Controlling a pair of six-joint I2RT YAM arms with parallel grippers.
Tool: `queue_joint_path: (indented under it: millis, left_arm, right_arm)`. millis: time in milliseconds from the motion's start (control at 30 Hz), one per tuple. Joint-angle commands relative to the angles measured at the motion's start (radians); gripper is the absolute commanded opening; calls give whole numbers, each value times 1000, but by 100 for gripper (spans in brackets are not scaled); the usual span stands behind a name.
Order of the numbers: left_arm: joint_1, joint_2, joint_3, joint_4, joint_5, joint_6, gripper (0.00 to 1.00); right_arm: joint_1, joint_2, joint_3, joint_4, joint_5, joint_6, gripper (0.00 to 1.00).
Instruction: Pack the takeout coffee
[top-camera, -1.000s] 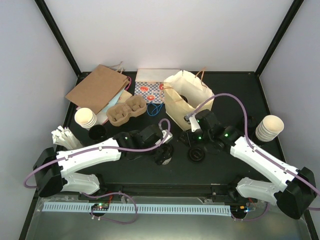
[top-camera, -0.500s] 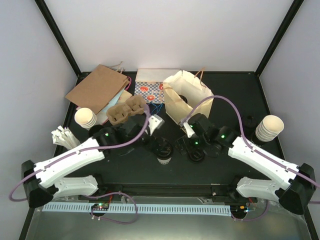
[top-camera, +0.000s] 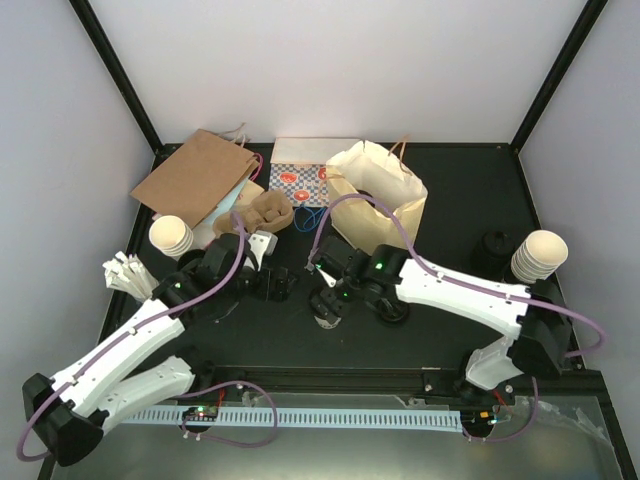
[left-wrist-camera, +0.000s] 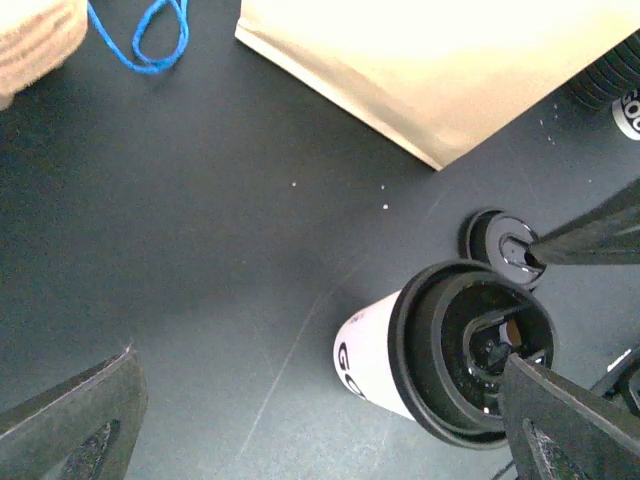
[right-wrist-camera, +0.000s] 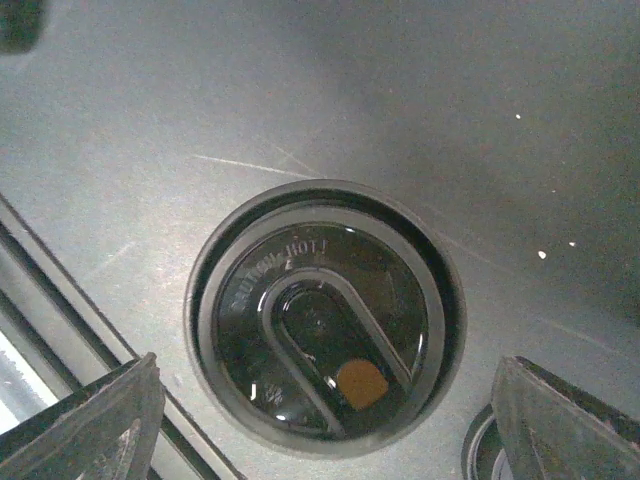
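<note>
Position of the takeout coffee (left-wrist-camera: 440, 365): upright on the bench (top-camera: 455, 180), about mid-width and nearer the near edge than the far one, outside every bag. Its black lid (right-wrist-camera: 325, 315) is seated on the cream-white cup, and a brown spot shows in the sip opening.

Right pincer (right-wrist-camera: 325, 365) hangs directly above the lid, open, with a finger (right-wrist-camera: 85, 425) on either side of the rim and a gap at both. It grips nothing. Left pincer (top-camera: 277, 283) sits just beside the cup on its left-edge side, also wide open and gripping nothing. In the left wrist view one finger (left-wrist-camera: 575, 425) overlaps the lid's rim; contact cannot be confirmed.

Containers:
- A cream paper bag (top-camera: 375, 195) stands between the cup and the far edge. Its contents cannot be made out.
- A brown paper bag (top-camera: 195, 175) lies flat toward the far left corner.
- A brown cardboard cup carrier (top-camera: 265, 212) rests beside the brown bag.
- One stack of lidless cream cups (top-camera: 172, 237) stands near the left edge and a second stack (top-camera: 540, 255) near the right edge, the cups nested one in another.

A loose black lid (left-wrist-camera: 488, 235) lies flat just beside the coffee, toward the right edge.
</note>
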Motion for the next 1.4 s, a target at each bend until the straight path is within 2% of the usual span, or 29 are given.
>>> queue_joint_path:
  millis: [0, 333, 867, 1367]
  left_arm:
    - [22, -36, -25, 20, 77, -25, 99]
    - [33, -35, -100, 54, 138, -41, 97]
    - [42, 16, -122, 66, 183, -35, 97]
    - [66, 29, -127, 60, 202, -23, 97]
  right_arm:
    - [21, 76, 59, -72, 35, -28, 90]
    - [29, 129, 83, -81, 38, -37, 84]
    - [38, 185, 109, -86, 38, -67, 81]
    - [52, 220, 63, -82, 28, -68, 70]
